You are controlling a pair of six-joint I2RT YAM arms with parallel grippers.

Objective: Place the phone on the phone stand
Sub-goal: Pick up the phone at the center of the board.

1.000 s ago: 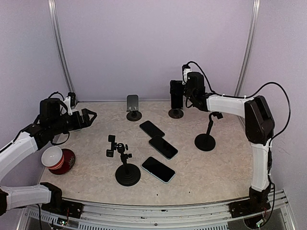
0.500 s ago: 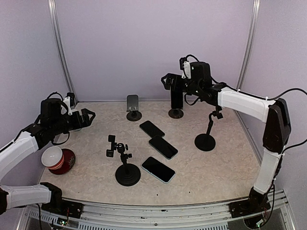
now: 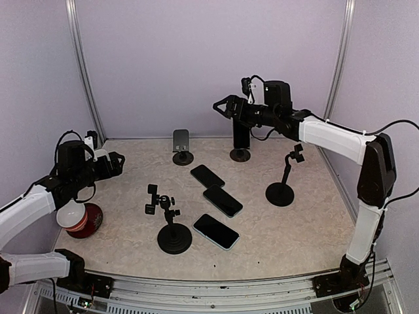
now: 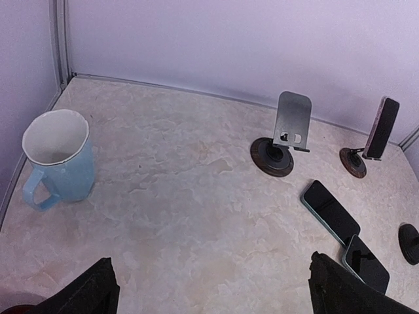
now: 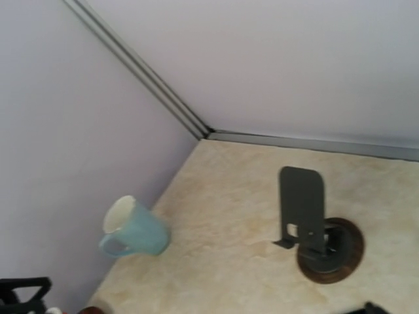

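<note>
The left gripper point(image 3: 118, 162) hovers over the table point(image 3: 294, 229), fingers point(image 4: 95, 291) spread wide with nothing between them. A red-and-white cup point(image 3: 80, 217) sits under its arm (the left wrist view also shows a pale blue mug point(image 4: 57, 160) by the left wall). Next come a clamp stand point(image 3: 172, 226) near the front and a grey plate stand point(image 3: 181, 145) at the back. Three phones lie flat in a diagonal row: back phone point(image 3: 207, 175), middle phone point(image 3: 222, 200), front phone point(image 3: 216, 231). An upright phone point(image 3: 241, 133) rests on a round-based stand point(image 3: 239, 155) by the back wall. The right gripper point(image 3: 222, 104) hangs high, just left of it, wide apart and empty. A ball-arm stand point(image 3: 281, 183) is furthest right.
</note>
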